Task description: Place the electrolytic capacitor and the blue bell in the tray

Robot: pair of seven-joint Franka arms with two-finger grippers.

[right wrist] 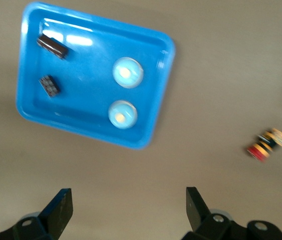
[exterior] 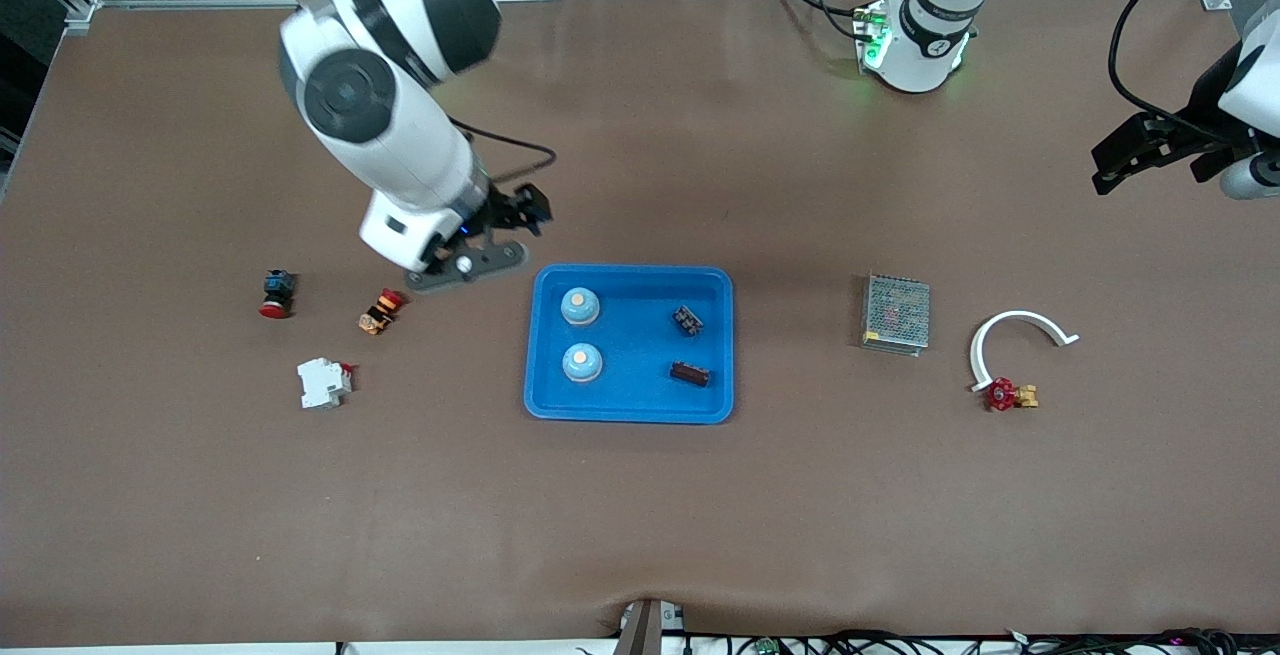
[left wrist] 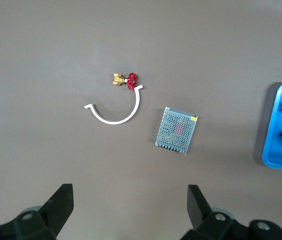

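Blue tray (exterior: 629, 405) lies nearest the camera, mid-table, holding two blue bells (exterior: 581, 362) and two dark electrolytic capacitors (exterior: 690, 373) | right gripper (exterior: 500, 231) hangs over bare table beside the tray's corner, fingers spread, empty | left gripper (exterior: 1150, 150) waits at its table end, fingers spread.

The right arm is reached out from its base over the table, its forearm angled downward and its wrist bent. The right gripper (exterior: 520, 210) is held in the air with its fingers (right wrist: 60, 207) spread wide apart; nothing is gripped between them. The left arm is drawn back at its own end of the table and waits there. The left gripper (exterior: 1140, 150) is held high, its fingers (left wrist: 63, 200) likewise spread wide apart and empty.
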